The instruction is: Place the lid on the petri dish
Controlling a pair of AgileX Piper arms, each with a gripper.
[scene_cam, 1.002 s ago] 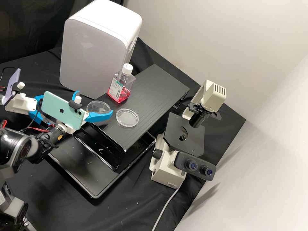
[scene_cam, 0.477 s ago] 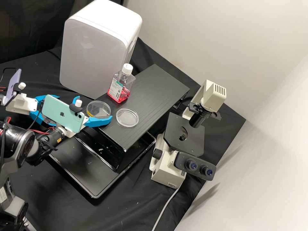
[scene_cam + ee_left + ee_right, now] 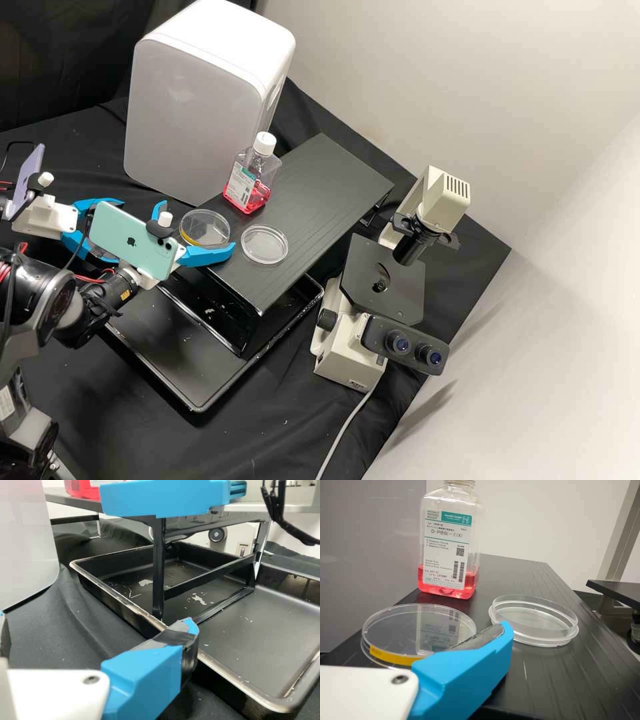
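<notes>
Petri dish [image 3: 205, 227] lid, yellow-banded, lies between right gripper's [image 3: 198, 225] parted jaws, dish [image 3: 265, 244] beside; left gripper's [image 3: 100, 227] jaws parted.

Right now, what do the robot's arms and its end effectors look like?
Both arms are dark grey with round joints. The right end effector is white with two curved bright blue fingers, grey-padded, and wears a mint-green phone near red wires. The left end effector matches, with a purple phone.
</notes>
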